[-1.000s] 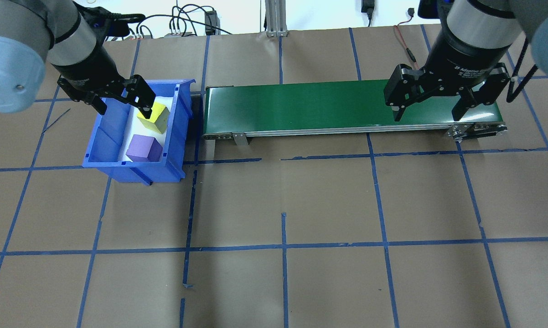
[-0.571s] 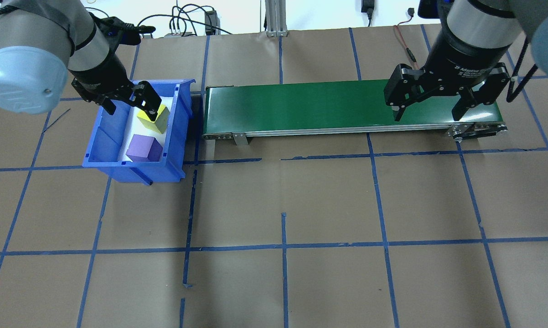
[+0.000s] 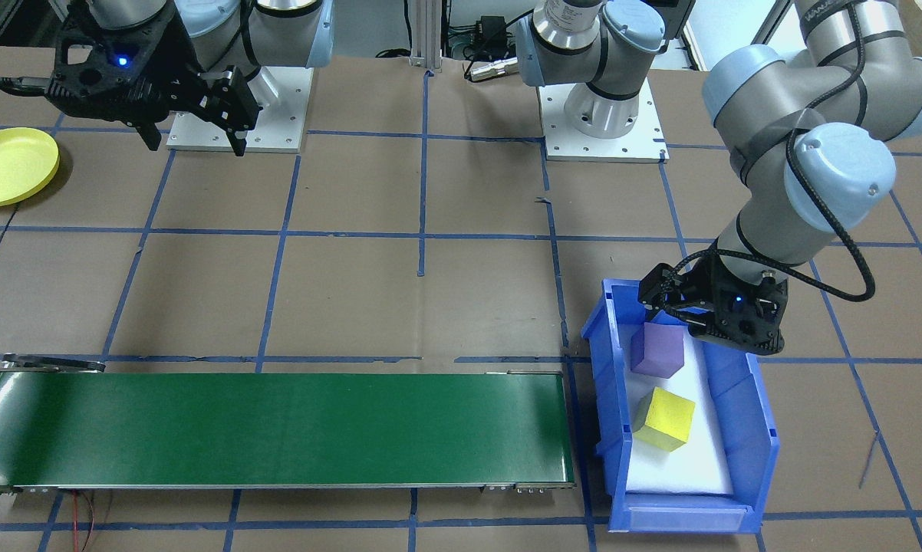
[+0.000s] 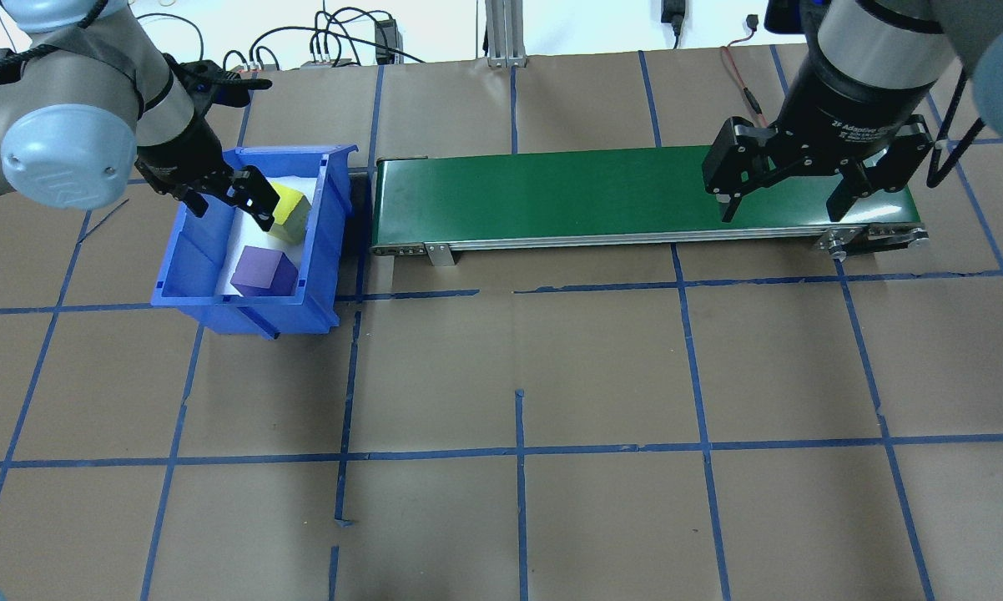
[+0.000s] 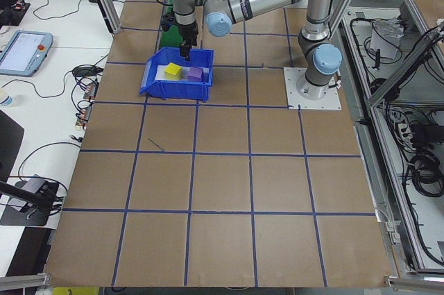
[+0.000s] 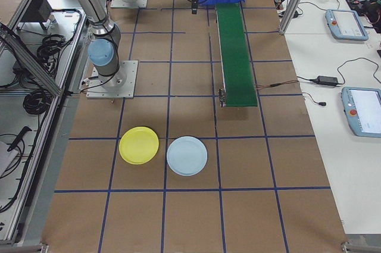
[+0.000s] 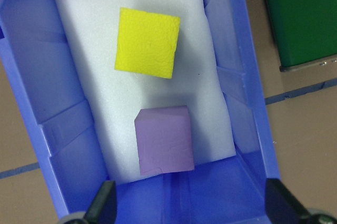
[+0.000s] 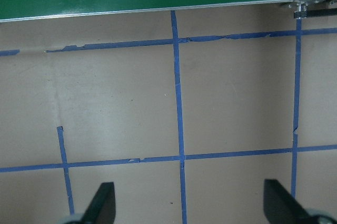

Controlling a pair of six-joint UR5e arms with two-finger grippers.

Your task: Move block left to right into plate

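Two blocks lie on white foam inside a blue bin (image 4: 243, 312): a yellow block (image 4: 292, 214) (image 3: 665, 418) (image 7: 147, 42) and a purple block (image 4: 263, 272) (image 3: 658, 349) (image 7: 164, 140). My left gripper (image 4: 228, 200) (image 3: 687, 314) (image 7: 190, 205) hangs open, low over the bin and holding nothing. In the left wrist view the purple block sits just ahead of the open fingertips, with the yellow block farther on. My right gripper (image 4: 783, 204) (image 3: 194, 142) (image 8: 190, 205) is open and empty above the bare table in front of the belt. A yellow plate (image 6: 139, 145) (image 3: 8, 165) rests on the table's right side.
A green conveyor belt (image 4: 618, 196) (image 3: 277, 429) runs from beside the bin toward the right. A light blue plate (image 6: 187, 155) lies next to the yellow one. Both arm bases (image 3: 603, 123) stand at the robot's edge of the table. Cables trail beyond the far edge.
My left arm has swung in and brought its open gripper lower over the bin, slightly toward the purple block. The right arm and both blocks have not moved.
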